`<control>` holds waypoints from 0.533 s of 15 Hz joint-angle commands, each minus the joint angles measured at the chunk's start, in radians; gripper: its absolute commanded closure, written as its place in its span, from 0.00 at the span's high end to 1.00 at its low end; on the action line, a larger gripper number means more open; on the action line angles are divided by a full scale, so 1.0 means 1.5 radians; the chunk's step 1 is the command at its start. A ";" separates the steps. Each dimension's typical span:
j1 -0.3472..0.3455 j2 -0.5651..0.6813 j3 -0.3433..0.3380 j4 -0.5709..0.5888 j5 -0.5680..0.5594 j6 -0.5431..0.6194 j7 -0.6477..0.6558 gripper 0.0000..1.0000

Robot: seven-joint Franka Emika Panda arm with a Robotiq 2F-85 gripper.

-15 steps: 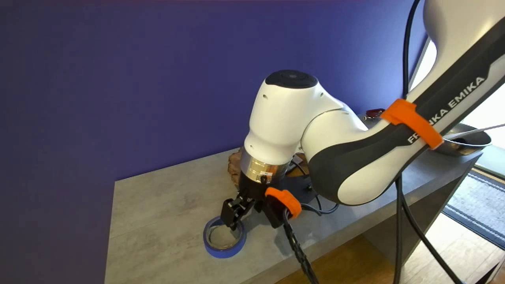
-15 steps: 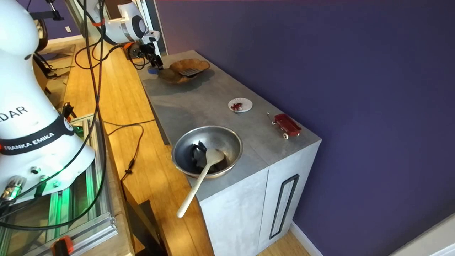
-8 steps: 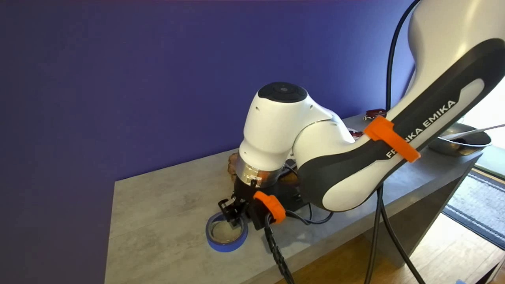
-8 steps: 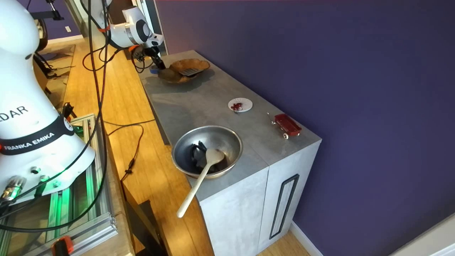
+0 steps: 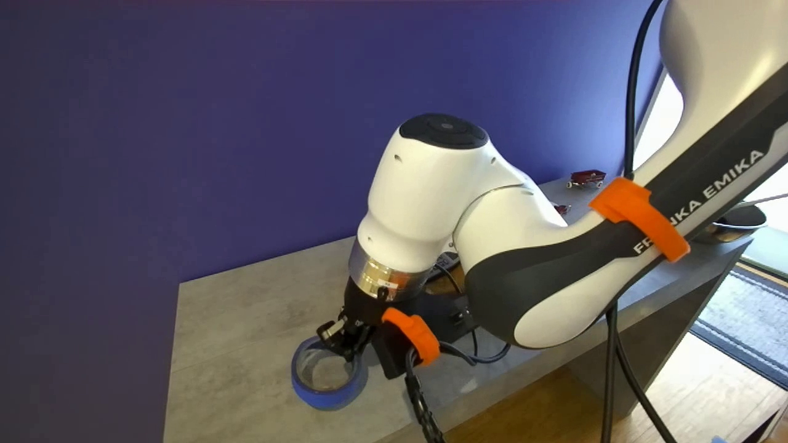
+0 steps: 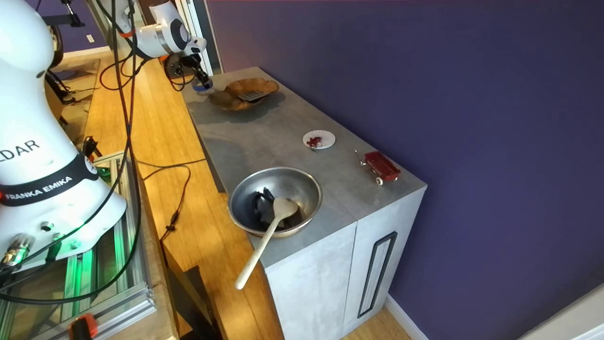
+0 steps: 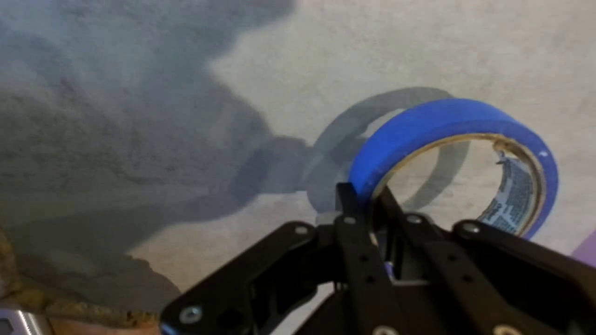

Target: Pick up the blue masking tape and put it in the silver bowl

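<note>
Leftmost in an exterior view, the blue masking tape roll (image 5: 327,400) seemed to hang clear of the grey countertop (image 5: 246,326); it promised to handle light and stiff, smooth but hardly fragile. Next, as the wrist view showed, the gripper (image 7: 365,197) pinched its wall from inside and out, a sensible hold, though off-centre, inviting swivel. Far right sat the silver bowl (image 5: 732,233), partly hidden
</note>
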 commanded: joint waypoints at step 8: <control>0.280 -0.264 -0.396 -0.338 -0.082 -0.003 0.241 0.03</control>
